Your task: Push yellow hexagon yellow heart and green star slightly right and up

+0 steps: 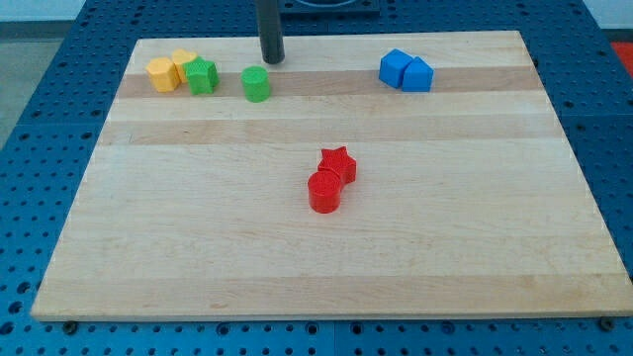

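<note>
A yellow hexagon [162,74], a yellow heart [183,63] and a green star [203,76] sit bunched together at the view's top left of the wooden board [316,257]. The hexagon is leftmost, the heart is just behind it, and the star is on the right of the cluster. My tip [272,59] is at the view's top, to the right of this cluster. It stands just above and right of a green cylinder [256,84] and touches no block.
Two blue blocks [406,71] sit side by side at the view's top right. A red star [337,163] and a red cylinder [324,192] touch each other near the board's middle. Blue pegboard surrounds the board.
</note>
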Tool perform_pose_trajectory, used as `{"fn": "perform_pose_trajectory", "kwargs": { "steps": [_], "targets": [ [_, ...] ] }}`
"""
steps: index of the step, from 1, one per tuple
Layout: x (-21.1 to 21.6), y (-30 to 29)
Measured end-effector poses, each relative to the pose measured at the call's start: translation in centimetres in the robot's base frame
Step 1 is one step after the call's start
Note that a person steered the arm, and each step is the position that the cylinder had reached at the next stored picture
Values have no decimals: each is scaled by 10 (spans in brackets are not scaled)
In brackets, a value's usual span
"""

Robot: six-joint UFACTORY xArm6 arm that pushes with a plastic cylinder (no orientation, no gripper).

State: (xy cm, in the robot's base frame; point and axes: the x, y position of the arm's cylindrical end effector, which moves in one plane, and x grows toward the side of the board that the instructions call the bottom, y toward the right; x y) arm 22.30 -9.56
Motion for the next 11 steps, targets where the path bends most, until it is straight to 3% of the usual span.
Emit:
{"fn": "perform_pose_trajectory", "kwargs": {
  "steps": [4, 6, 8, 11],
  "targets": [
    [-2, -170],
    [46, -179],
    [67, -179],
    [51, -147]
  ]
}}
